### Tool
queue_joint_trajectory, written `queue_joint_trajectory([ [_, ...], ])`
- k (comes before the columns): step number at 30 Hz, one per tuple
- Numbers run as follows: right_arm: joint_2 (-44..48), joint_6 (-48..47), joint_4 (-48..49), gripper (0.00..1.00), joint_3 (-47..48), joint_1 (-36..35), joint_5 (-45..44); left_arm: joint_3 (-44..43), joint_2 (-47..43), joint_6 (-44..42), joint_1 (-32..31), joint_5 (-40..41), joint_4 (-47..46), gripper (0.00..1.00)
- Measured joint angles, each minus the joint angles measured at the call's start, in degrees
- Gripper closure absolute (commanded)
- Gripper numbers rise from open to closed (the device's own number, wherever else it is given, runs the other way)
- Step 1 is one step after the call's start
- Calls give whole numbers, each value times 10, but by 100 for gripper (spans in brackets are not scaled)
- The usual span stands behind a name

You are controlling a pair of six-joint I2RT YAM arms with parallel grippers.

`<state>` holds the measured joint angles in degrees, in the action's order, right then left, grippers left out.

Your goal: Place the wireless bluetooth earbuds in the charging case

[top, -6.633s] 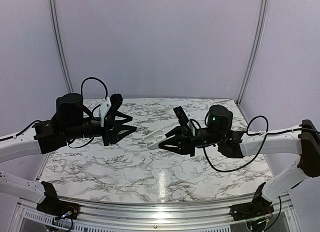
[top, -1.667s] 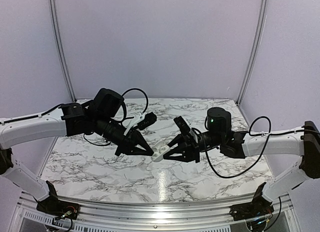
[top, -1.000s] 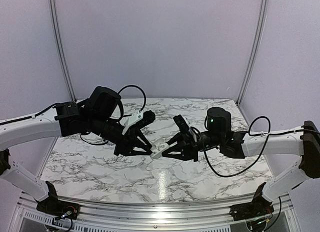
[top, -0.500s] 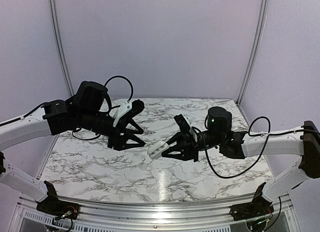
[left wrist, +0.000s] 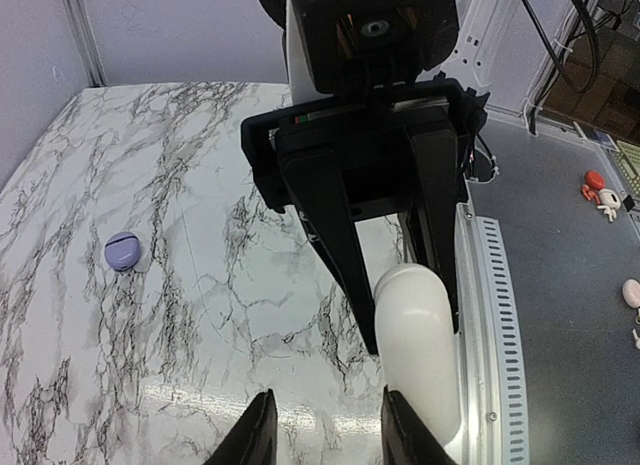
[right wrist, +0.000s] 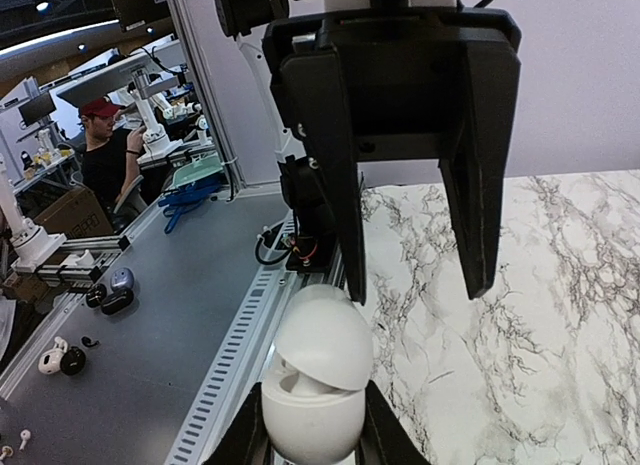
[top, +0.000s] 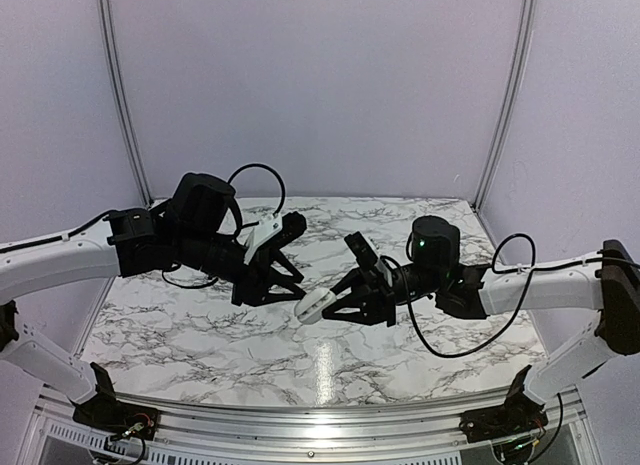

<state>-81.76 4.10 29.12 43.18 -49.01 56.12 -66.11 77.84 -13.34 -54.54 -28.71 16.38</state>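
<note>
Each arm is built of glossy white tubular links joined by black cylindrical motor housings. The left arm (top: 55,263) carries a looping black cable (top: 255,166) and a white bracket (top: 262,233) at its wrist. The right arm (top: 545,285) shows a lit green dot (top: 421,242) and a drooping black cable (top: 455,355). The left hand (top: 283,285) and right hand (top: 335,307) are matte black, each with two long wedge-shaped fingers.

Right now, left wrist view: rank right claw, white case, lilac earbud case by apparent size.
1. right claw
2. white case, gripped in it
3. lilac earbud case, smallest by far, though it lies farther from the camera, which exaggerates the gap.
</note>
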Motion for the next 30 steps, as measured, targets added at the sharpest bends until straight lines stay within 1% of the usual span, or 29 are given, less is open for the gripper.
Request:
queue_joint_trajectory([
  [5, -1, 3, 0, 100, 0, -2, 8, 0, 6, -5, -14, 7, -3, 70],
  [12, -6, 34, 24, 100, 0, -2, 15, 0, 23, -11, -36, 51, -4, 72],
  [15, -16, 57, 33, 100, 0, -2, 9, 0, 26, -10, -45, 93, -4, 72],
  [17, -25, 75, 34, 100, 3, -1, 0, -1, 28, -11, -50, 130, -3, 74],
  [18, -32, 84, 33, 100, 5, 0, -5, -4, 32, -12, -52, 162, -2, 74],
  [19, -37, 95, 33, 100, 7, 2, -11, -4, 33, -12, -54, 170, -2, 74],
  [24, -51, 151, 37, 100, 9, 10, -36, -7, 46, -17, -65, 259, -2, 76],
  [30, -59, 206, 52, 100, 9, 14, -57, -17, 62, -25, -73, 318, -2, 81],
])
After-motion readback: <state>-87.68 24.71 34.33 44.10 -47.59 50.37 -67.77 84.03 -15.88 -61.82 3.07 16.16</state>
